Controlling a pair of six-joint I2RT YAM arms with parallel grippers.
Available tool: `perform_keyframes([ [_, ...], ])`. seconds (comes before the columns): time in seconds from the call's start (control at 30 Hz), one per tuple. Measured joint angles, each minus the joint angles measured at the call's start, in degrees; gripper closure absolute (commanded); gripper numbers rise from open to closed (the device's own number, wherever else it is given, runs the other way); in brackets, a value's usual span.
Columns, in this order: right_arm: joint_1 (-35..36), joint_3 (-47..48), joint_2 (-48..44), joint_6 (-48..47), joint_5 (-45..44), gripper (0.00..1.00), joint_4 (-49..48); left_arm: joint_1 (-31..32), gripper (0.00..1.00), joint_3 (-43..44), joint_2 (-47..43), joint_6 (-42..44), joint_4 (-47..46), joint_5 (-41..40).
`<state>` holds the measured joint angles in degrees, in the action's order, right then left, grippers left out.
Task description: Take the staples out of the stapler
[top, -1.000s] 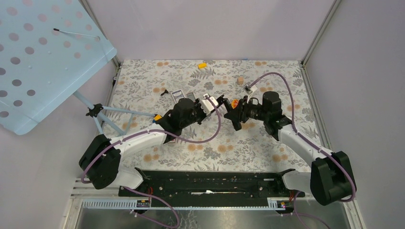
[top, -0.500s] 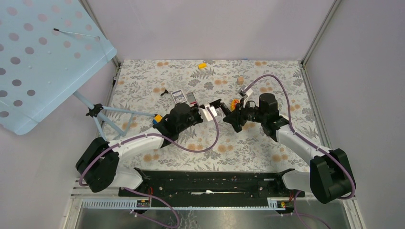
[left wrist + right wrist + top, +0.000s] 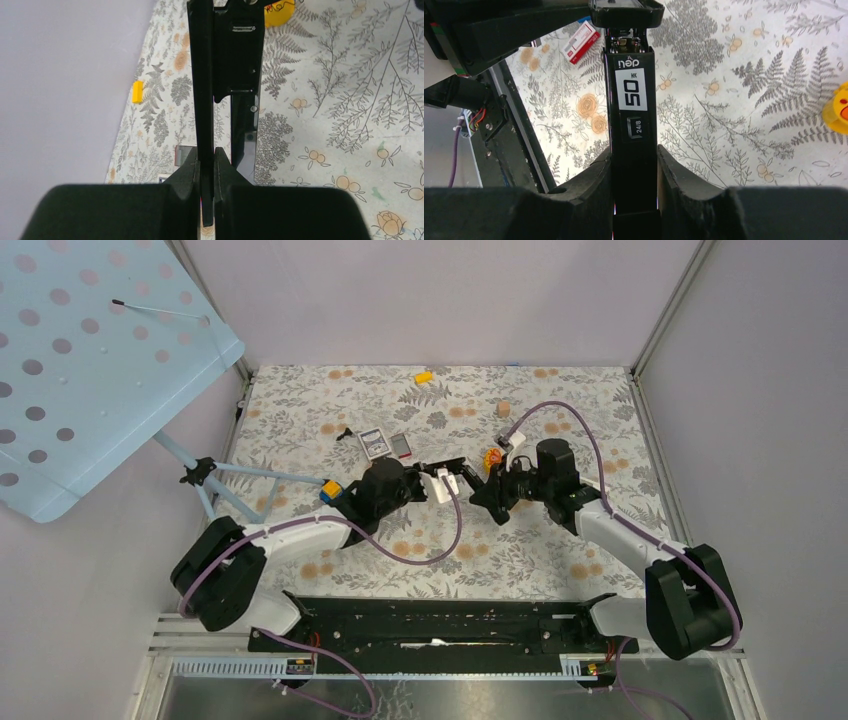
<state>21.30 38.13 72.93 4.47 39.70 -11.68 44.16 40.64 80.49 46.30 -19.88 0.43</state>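
While the left gripper (image 3: 206, 169) pinches the thin black arm of the stapler (image 3: 633, 120) and the right gripper (image 3: 634, 167) clamps its body, held up in the air, it is apparently being opened; next, the staples need sliding out.

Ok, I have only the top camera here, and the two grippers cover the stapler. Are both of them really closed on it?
Observer: Yes. In the right wrist view, the right gripper is clamped on the stapler, with the jaws pressing on both sides of its body.
Operator: And the left one?
Observer: The left gripper pinches only a thin black edge of it, which the left wrist view shows edge-on.
Operator: Which face of the stapler looks at the right camera?
Observer: The face with a white label that reads 50. A small mark, 24/8, sits just below it.
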Motion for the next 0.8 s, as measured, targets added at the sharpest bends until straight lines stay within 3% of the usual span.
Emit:
perform_keyframes([
  [0.4, 0.15, 0.04, 1.03, -1.16, -1.31, 1.0, 3.3, -0.04, 1.0, 0.0, 1.9, 1.36, 0.79, 0.87],
  [0.8, 0.15, -0.15, 1.53, 0.04, -1.11, 1.0, 3.04, -0.28, 1.0, -0.33, 2.25, -4.7, 1.03, 2.82],
])
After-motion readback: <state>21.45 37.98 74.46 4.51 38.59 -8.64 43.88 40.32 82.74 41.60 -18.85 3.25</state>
